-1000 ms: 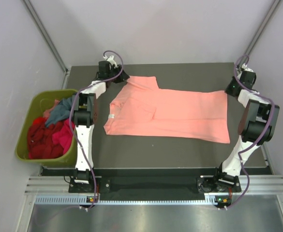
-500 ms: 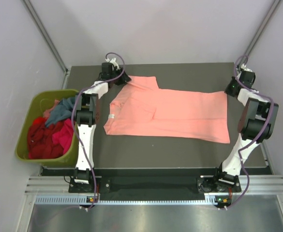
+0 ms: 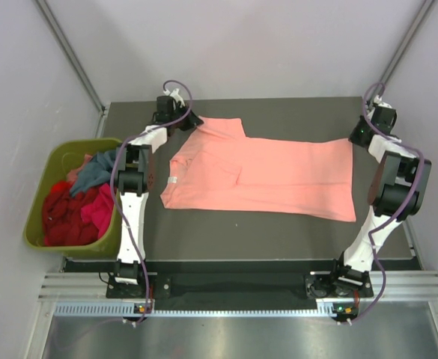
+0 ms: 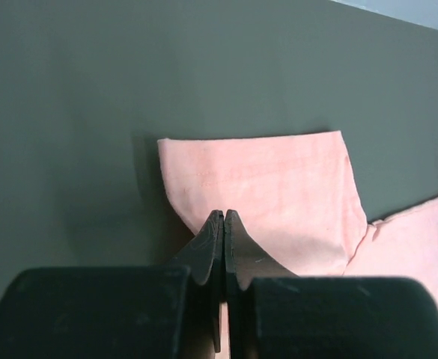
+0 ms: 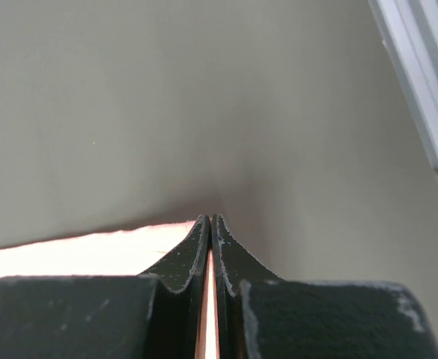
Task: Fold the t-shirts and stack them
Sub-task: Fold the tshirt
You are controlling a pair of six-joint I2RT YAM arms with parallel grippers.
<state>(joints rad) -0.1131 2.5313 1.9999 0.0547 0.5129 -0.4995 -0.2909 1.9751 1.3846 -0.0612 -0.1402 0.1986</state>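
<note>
The big shirt [image 3: 263, 176] is plain salmon-pink, with no print, on a dark grey surface [image 3: 278, 228]. Inside the olive-green bin [image 3: 61, 253] lie a red shirt [image 3: 60, 217], a magenta shirt [image 3: 96, 211] and a teal-blue shirt [image 3: 91, 173]. The arms [image 3: 129, 217] are white and black, the jaws black.

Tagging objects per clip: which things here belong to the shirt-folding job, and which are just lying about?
Job in hand:
salmon-pink t-shirt, spread flat
heaped shirts, red, magenta and teal
left gripper, shut on the pink sleeve
right gripper, shut on the pink hem corner

Just there:
olive-green bin, holding the heap
table
</note>
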